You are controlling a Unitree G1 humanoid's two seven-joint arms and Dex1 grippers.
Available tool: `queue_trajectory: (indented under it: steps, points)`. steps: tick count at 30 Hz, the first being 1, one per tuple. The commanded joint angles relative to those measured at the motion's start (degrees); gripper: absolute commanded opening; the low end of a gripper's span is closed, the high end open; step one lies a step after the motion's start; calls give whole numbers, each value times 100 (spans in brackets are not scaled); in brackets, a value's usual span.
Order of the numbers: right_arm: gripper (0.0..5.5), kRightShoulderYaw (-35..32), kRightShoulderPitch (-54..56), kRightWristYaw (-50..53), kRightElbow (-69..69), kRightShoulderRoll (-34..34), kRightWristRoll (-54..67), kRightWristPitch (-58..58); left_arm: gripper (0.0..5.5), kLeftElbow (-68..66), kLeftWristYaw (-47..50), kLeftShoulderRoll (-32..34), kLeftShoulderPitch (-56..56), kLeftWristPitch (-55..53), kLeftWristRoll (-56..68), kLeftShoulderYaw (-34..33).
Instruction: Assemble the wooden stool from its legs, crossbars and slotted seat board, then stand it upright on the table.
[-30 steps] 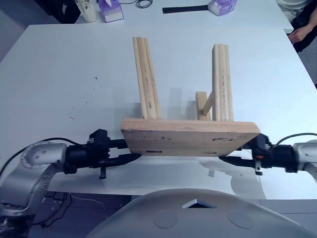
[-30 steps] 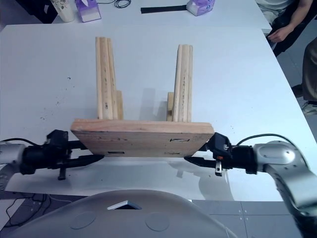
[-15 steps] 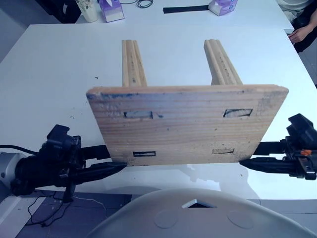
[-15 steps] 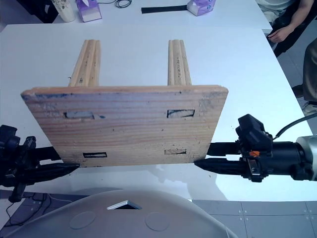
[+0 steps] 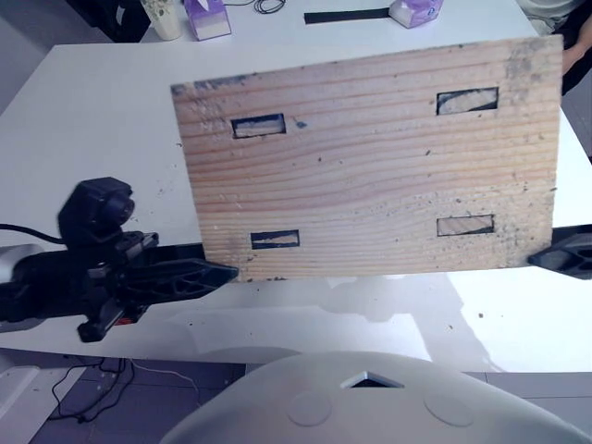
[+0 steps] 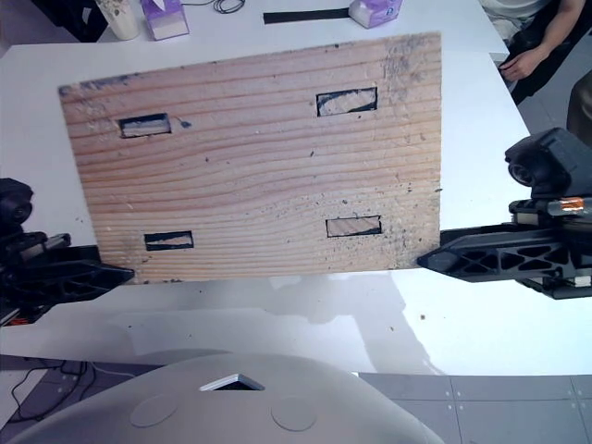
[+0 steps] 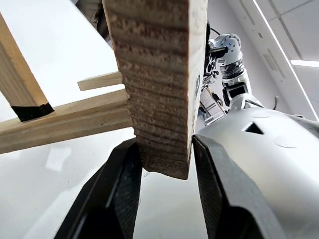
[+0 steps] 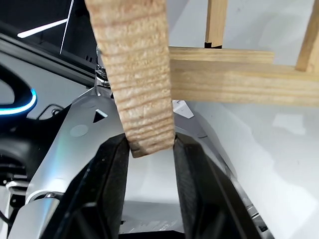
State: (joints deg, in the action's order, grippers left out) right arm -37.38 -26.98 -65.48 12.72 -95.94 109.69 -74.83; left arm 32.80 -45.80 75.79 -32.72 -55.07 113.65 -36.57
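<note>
Wooden stool (image 5: 370, 157) is held tipped up over the near edge of the desk (image 5: 92, 120). Its slotted seat board (image 6: 259, 157) faces the head camera, with four slots showing. The left pincer (image 5: 227, 273) is clamped on the board's lower left corner, and the right pincer (image 6: 430, 262) on its lower right corner, each gripping across the board's thickness. In the wrist views, legs (image 8: 215, 22) and a crossbar (image 7: 65, 124) stick out behind the board, toward the desk's far edge. Whether the legs touch the desk cannot be told.
</note>
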Motion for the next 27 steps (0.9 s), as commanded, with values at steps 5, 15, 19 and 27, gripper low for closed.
queue_trajectory:
  steps: [5,15,19,27]
  points:
    - [143,925,449,5,36,149,331,270,150,-1011,1938,593,1294,-85,-65,1288]
    - [143,2046,1178,368,-351,456,331,239,151,-1342,2815,310,2498,-175,-65,2305]
    - [143,2602,1949,856,-577,821,331,226,151,-1395,3238,-37,2925,-110,-65,2637]
    - [143,3575,4133,3200,-1478,2555,331,120,151,-2187,4734,-1259,4319,-229,-65,3310]
